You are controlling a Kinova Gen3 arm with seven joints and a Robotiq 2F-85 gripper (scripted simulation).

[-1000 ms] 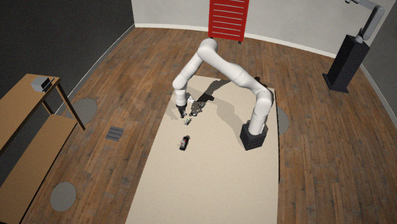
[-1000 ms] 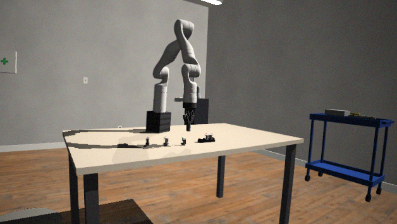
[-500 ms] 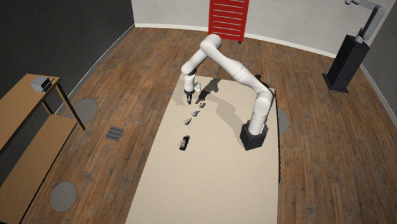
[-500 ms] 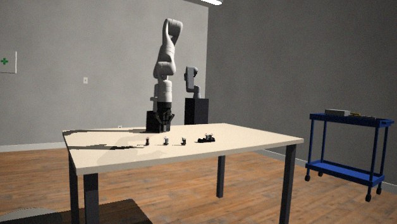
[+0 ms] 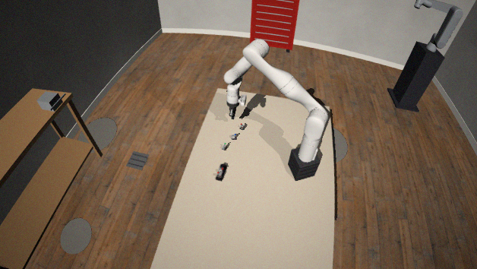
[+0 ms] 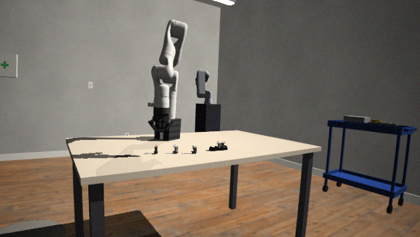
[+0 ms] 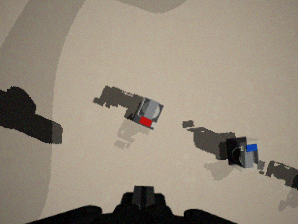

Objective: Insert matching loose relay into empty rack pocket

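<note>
Fingers of my gripper are fully closed on nothing, hovering near the table's far edge; the red-button relay sits just beside, the rack toward mid-table.

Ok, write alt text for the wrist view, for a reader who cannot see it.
Seen from above, a red-button relay stands upright on a beige table, with a blue-button relay to its right, also upright. The dark, shut end effector fills the bottom edge, holding nothing, and arm shadows cross the surface.
</note>
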